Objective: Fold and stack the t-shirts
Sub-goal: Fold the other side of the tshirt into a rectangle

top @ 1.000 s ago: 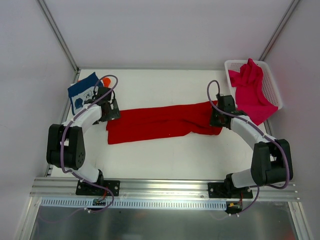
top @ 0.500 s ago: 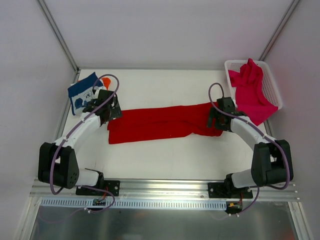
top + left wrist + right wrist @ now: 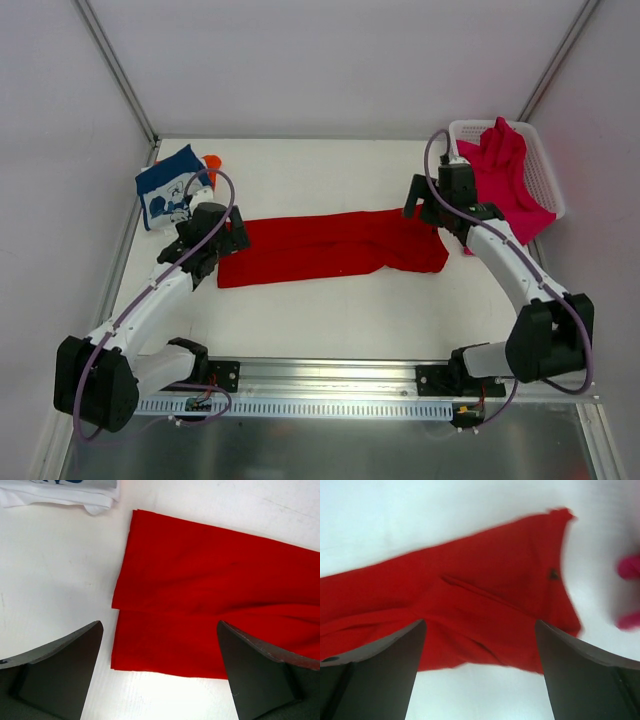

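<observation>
Only overhead: basket (image 3: 547, 166), orange shirt (image 3: 211, 160).

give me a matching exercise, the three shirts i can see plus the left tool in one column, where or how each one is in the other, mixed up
1. red t-shirt
2. pink t-shirt
3. navy t-shirt
4. left tool

a. spilling over the white basket, far right
b. open, above one end of red cloth
c. long folded strip across the middle
d. far left corner, white print showing

Pairs: 1-c, 2-a, 3-d, 4-b
</observation>
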### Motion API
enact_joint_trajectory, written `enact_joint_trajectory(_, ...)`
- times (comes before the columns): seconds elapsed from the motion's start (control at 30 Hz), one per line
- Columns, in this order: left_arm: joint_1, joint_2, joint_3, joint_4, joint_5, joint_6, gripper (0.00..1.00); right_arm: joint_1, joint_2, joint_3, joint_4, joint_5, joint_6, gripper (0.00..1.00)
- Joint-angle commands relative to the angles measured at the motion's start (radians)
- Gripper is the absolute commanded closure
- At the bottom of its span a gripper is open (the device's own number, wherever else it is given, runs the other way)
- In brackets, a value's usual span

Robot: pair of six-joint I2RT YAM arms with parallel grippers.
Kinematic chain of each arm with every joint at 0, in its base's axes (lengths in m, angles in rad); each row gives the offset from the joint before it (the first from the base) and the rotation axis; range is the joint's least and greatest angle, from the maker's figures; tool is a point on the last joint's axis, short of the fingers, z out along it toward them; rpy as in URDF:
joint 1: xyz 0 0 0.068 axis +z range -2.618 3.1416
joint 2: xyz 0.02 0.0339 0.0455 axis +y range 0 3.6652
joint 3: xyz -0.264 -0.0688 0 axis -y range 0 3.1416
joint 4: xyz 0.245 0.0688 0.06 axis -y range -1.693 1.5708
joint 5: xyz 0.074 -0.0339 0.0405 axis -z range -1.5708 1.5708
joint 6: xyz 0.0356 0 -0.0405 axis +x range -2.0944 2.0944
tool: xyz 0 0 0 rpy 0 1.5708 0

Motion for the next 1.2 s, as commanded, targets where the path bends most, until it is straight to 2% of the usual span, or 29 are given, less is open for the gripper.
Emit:
enact_joint_trajectory(0.0, -0.018, -0.031, -0.030, 0.060, 0.040, -0.017, 0.01, 0.039, 0.140, 0.094, 0.114, -0.192, 0.034, 0.08)
enact_joint_trajectory(0.13, -0.023, -0.039, -0.045, 0.068, 0.048, -0.014, 0.01, 0.103, 0.340, 0.226, 0.113, -0.261, 0.057, 0.16)
enact_joint_trajectory(0.2, -0.023, -0.044, -0.044, 0.070, 0.051, -0.010, 0.01, 0.126, 0.421, 0.275, 0.104, -0.264, 0.062, 0.17)
enact_joint_trajectory(0.33, -0.024, -0.070, -0.053, 0.068, 0.050, 0.003, 0.01, 0.143, 0.478, 0.266, 0.142, -0.264, 0.092, 0.16)
enact_joint_trajectory(0.67, -0.024, -0.074, -0.067, 0.068, 0.047, 0.009, 0.01, 0.158, 0.461, 0.211, 0.148, -0.173, 0.089, 0.16)
enact_joint_trajectory(0.9, -0.026, -0.071, -0.073, 0.080, 0.059, -0.002, 0.01, 0.160, 0.411, 0.221, 0.095, -0.066, 0.026, 0.15)
enact_joint_trajectory(1.17, -0.029, -0.057, -0.081, 0.091, 0.063, -0.003, 0.01, 0.155, 0.437, 0.255, 0.075, -0.047, -0.003, 0.15)
